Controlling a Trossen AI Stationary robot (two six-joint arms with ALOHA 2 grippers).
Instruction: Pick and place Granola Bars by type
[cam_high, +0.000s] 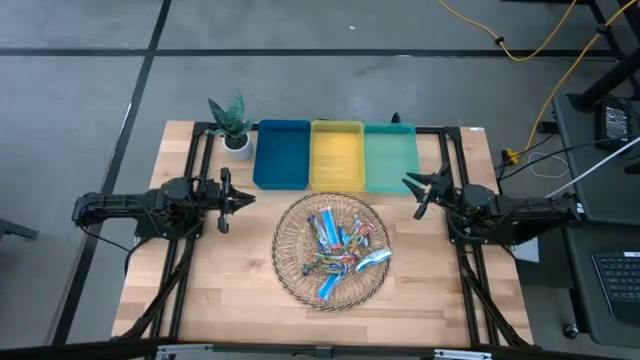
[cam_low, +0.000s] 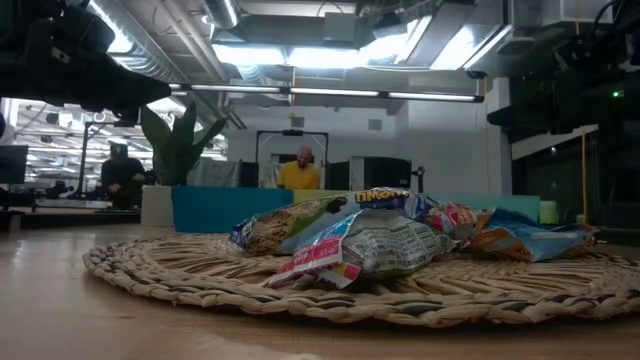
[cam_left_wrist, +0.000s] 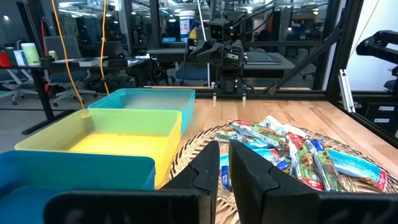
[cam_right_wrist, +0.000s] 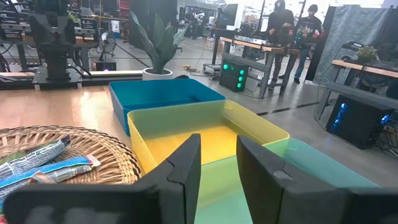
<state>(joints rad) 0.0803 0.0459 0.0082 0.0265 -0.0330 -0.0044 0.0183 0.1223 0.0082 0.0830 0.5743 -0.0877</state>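
Note:
Several granola bars (cam_high: 340, 250) in blue, silvery-blue and brown multicolour wrappers lie heaped in a round woven basket (cam_high: 290, 275) at the table's middle; the low view shows the heap (cam_low: 380, 240) close up. My left gripper (cam_high: 248, 198) hovers level at the basket's left, fingers nearly together with nothing between them (cam_left_wrist: 224, 146). My right gripper (cam_high: 412, 196) hovers level at the basket's right, near the green tray, its fingers (cam_right_wrist: 217, 140) apart and empty. Both point toward the table's middle.
A blue tray (cam_high: 281, 152), a yellow tray (cam_high: 337, 155) and a green tray (cam_high: 390, 158) stand side by side along the far edge behind the basket. A small potted plant (cam_high: 232, 125) sits left of the blue tray. Bare wood lies near the front edge.

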